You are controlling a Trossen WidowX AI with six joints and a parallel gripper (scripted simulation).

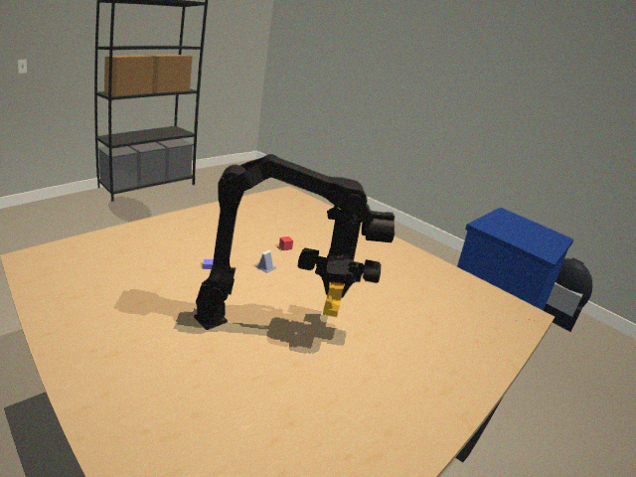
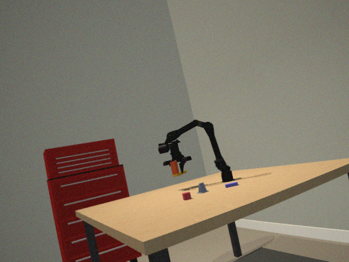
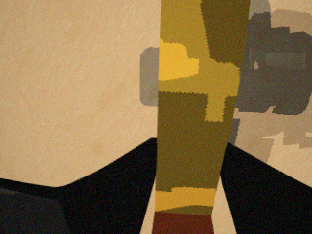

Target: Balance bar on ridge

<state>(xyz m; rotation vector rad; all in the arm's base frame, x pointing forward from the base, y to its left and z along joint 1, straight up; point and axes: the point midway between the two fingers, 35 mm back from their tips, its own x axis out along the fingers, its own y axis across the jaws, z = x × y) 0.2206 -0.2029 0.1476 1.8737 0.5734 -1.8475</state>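
My gripper is shut on the yellow bar, whose one side looks orange in the exterior view. I hold it in the air above the table, about level across the fingers. The ridge is a small grey-blue wedge standing on the table, behind and to the left of the gripper in the top view. The wrist view shows the bar between my dark fingers over the arm's shadow.
A red cube and a flat blue block lie on the table near the ridge. The arm's base stands left of the gripper. A blue bin, a shelf and a red cabinet stand off the table.
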